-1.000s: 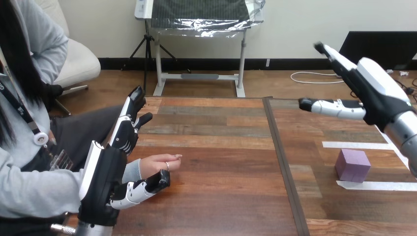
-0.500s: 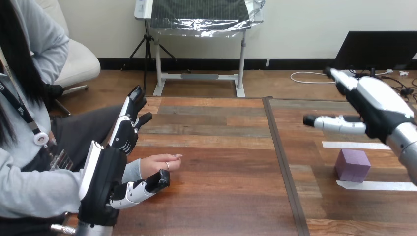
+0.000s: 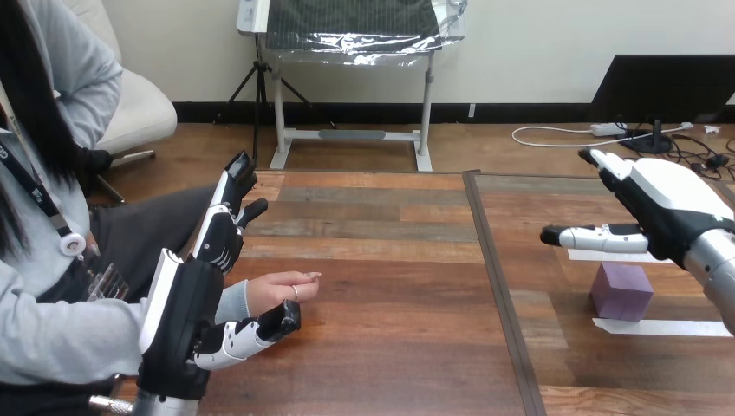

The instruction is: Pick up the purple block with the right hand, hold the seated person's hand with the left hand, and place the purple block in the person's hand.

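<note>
Block (image 3: pixel 621 293) lies well right of person's hand (image 3: pixel 279 289)

No legible text, numbers or signs anywhere. The visible faces of the purple block (image 3: pixel 621 290) are plain. The white tape strips (image 3: pixel 659 327) on the tabletop (image 3: pixel 390 347) carry no print.

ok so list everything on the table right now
purple block: one, purple, table's right part, between the tape strips
tape strips: two, white, flat on the table
table: one, brown wood, dark seam down its middle
person's hand: one, resting on the table at the left
left hand: one, black and white, open, beside the person's hand
right hand: one, black and white, open, above the purple block
</note>
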